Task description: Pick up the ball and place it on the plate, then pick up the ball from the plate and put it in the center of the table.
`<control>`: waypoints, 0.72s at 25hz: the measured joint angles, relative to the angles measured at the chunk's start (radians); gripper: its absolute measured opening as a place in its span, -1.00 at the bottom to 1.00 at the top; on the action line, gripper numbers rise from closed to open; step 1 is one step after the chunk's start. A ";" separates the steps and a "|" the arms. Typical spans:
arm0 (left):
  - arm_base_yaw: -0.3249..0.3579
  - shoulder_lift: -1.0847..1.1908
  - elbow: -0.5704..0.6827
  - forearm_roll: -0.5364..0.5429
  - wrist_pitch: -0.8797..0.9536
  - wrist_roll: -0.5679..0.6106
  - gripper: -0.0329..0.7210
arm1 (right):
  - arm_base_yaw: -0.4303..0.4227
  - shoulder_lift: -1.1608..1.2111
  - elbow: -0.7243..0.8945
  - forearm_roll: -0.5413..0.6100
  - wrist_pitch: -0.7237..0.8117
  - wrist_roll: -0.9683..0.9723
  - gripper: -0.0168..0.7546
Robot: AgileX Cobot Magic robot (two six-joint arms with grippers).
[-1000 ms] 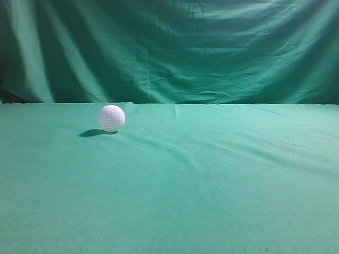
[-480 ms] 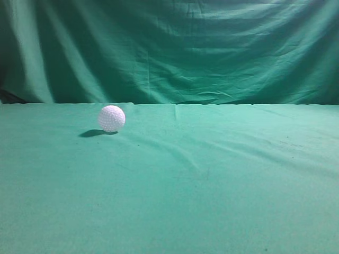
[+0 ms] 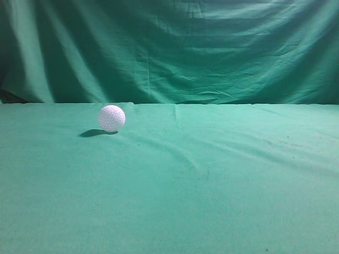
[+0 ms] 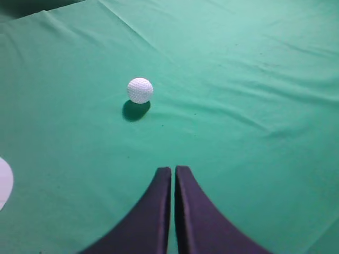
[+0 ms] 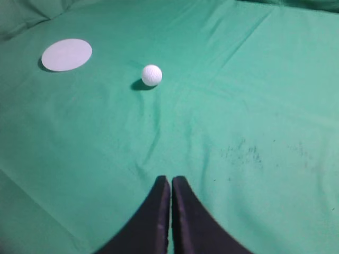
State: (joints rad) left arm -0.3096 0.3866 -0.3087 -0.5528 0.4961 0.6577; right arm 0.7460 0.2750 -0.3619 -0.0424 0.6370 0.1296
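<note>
Green cloth (image 3: 212, 174) is covering the table you are working over, and a darker green drape (image 3: 175, 47) is hanging behind it. Going from the left of your exterior view, the white dimpled golf ball (image 3: 112, 118) is sitting on the cloth left of the middle, near the far edge, casting a small shadow to its left. No arm is showing in that view.

In your left wrist view, a sliver of the white plate (image 4: 4, 182) is peeking in at the left edge, the golf ball (image 4: 140, 90) is lying well ahead of the tips, and the left gripper (image 4: 173, 170) is hanging above bare cloth with its two dark fingers pressed together, holding nothing.

In your right wrist view, the plate (image 5: 67, 54) is lying flat at the upper left, the golf ball (image 5: 151, 75) is resting just to its right, apart from it, and the right gripper (image 5: 170, 180) is likewise showing its fingers pressed together, gripping nothing, well short of the ball.
</note>
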 joint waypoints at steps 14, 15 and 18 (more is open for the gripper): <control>0.000 0.000 0.000 0.067 0.021 0.000 -0.91 | 0.000 -0.002 0.124 0.025 -0.186 0.021 -0.96; 0.000 0.000 0.000 0.067 0.021 0.000 -0.91 | 0.000 -0.002 0.124 0.025 -0.178 0.021 -0.96; 0.000 0.000 0.000 0.069 0.021 0.000 -0.91 | 0.000 -0.002 0.124 0.025 -0.149 0.021 -0.96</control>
State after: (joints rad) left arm -0.3096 0.3866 -0.3087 -0.4836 0.5168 0.6577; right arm 0.7460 0.2728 -0.2378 -0.0174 0.4885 0.1504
